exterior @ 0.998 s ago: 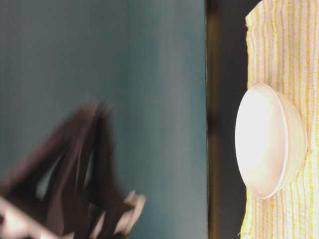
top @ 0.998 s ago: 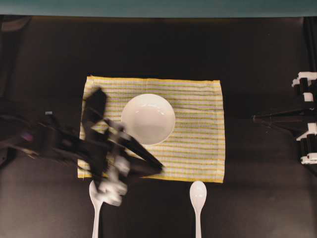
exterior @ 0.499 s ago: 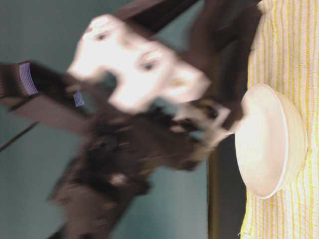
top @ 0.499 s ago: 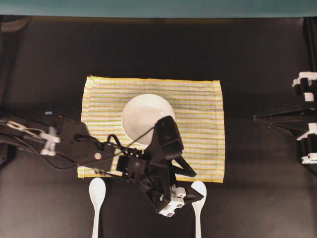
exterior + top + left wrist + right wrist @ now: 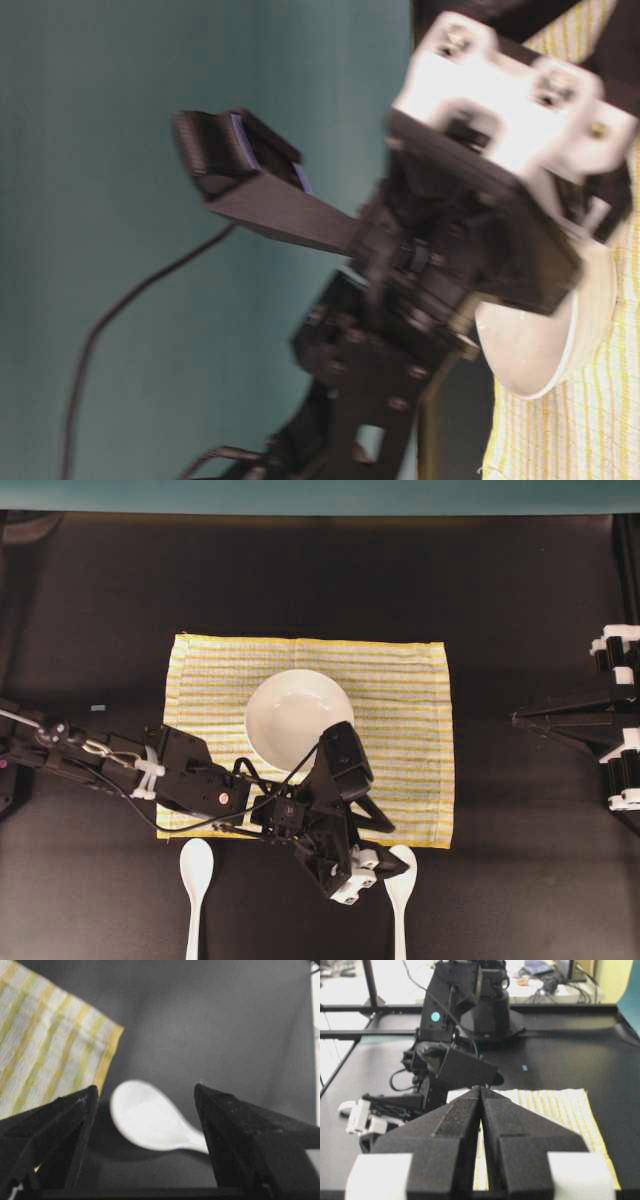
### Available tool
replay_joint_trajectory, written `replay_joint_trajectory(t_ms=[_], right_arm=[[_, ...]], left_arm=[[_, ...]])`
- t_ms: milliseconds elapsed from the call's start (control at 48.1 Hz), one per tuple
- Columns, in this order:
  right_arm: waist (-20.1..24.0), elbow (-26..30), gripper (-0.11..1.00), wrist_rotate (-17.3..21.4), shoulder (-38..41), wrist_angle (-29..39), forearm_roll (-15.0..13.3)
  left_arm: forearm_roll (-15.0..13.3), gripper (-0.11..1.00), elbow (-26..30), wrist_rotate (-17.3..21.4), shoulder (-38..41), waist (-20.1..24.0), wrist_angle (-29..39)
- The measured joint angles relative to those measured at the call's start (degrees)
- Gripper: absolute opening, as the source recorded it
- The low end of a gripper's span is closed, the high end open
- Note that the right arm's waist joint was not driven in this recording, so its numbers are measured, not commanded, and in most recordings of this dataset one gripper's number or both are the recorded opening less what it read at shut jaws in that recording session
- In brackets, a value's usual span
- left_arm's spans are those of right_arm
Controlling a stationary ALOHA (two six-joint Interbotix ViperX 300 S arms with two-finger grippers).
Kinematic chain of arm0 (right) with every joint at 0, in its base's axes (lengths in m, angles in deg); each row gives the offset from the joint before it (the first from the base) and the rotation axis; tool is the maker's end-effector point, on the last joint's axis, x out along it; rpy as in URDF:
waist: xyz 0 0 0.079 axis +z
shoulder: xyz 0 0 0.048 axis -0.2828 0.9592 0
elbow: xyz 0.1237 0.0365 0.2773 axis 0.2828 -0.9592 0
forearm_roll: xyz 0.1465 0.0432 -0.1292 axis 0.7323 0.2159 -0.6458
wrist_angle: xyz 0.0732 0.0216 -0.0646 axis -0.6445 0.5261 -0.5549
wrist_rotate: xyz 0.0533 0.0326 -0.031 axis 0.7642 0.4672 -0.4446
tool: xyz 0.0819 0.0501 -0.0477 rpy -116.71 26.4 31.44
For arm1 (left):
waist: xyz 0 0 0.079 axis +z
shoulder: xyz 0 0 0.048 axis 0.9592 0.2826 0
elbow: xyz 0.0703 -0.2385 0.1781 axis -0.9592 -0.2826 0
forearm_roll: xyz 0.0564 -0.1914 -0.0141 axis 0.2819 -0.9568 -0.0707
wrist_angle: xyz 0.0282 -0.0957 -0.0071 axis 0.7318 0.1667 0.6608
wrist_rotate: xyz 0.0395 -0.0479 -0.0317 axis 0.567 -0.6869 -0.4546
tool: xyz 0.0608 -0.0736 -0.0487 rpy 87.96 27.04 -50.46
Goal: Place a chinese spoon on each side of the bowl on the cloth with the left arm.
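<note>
The cloth lies flat at the middle of the black table, long edges parallel to the table's front edge. The bowl stands upright on the cloth, slightly toward the cloth's left edge, well inside all four hems. In the table-level view part of the bowl shows behind the arm, seated on the striped fabric.

Two white Chinese spoons lie on the bare table, off the cloth, between the cloth's front hem and the table's front edge. The left spoon lies just beyond the cloth's front-left corner, scoop toward the cloth, handle running to the table's front edge. The right spoon lies near the cloth's front-right corner in the same orientation.

The left arm reaches from the table's left edge across the cloth's front-left corner. The left gripper is positioned just beside the right spoon's scoop. Its jaws stand wide apart. In the left wrist view the right spoon lies on the table between the two fingers, not touched by either; the cloth's front-right corner is adjacent.

The right gripper is at the table's right edge, fingers pressed together with nothing between them.
</note>
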Motion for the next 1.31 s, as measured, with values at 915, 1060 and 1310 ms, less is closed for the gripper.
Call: replay_joint_trajectory(t_ms=[915, 1060, 1310], right_arm=[[0.0, -0.4, 0.00, 0.0, 0.0, 0.0, 0.0], [0.0, -0.4, 0.00, 0.0, 0.1, 0.0, 0.0], [0.0, -0.6, 0.00, 0.0, 0.1, 0.0, 0.0]], left_arm=[[0.0, 0.72, 2.9, 0.8, 4.0, -0.9, 3.7], [0.1, 0.65, 3.7, 1.8, 4.2, -1.1, 4.7], [0.1, 0.30, 4.7, 2.5, 4.5, -1.1, 4.7]])
